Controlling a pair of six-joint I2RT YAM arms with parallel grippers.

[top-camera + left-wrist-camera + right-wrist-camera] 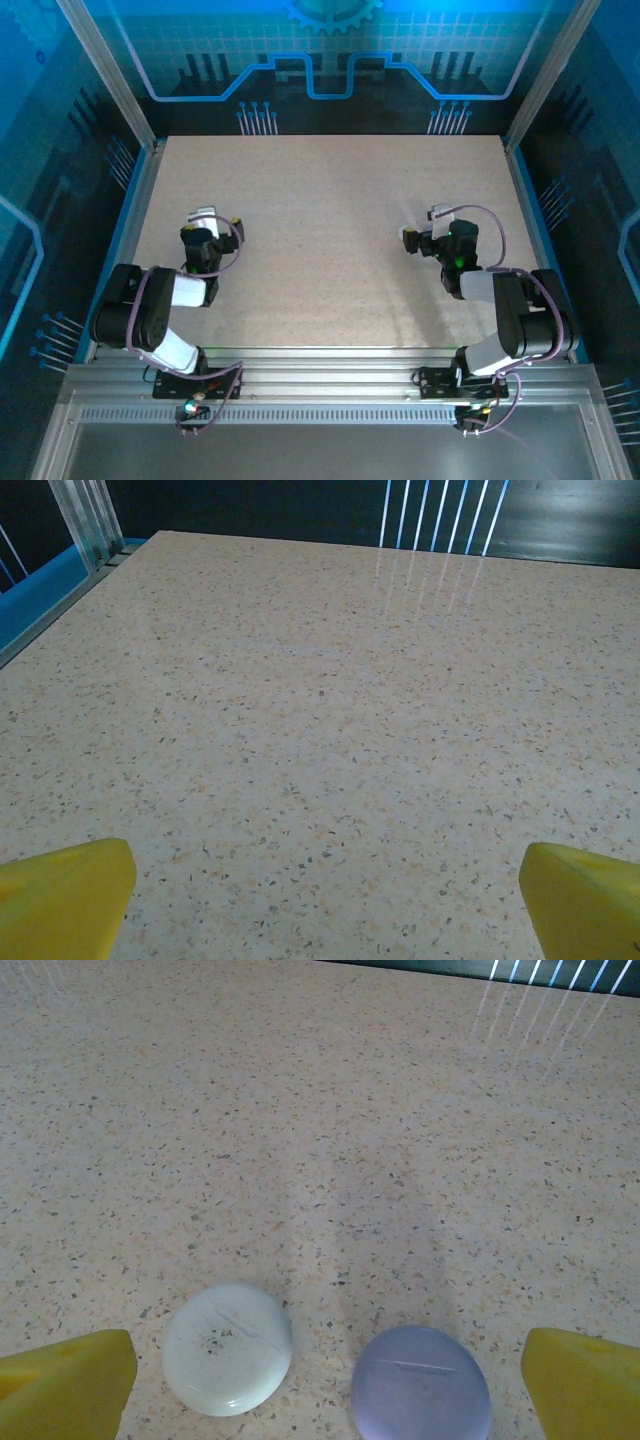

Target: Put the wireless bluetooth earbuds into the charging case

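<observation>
Two round charging cases lie flat and closed on the speckled table in the right wrist view: a white case and a pale purple case, side by side and a little apart. My right gripper is open just above and behind them, one yellow fingertip outside the white case and the other outside the purple one. From above, the right gripper sits at the table's right. My left gripper hangs open over bare table on the left, nothing between its yellow fingertips. The earbuds are out of view.
The beige speckled table stretches between the two arms. Blue walls and metal frame rails border its left, right and far sides.
</observation>
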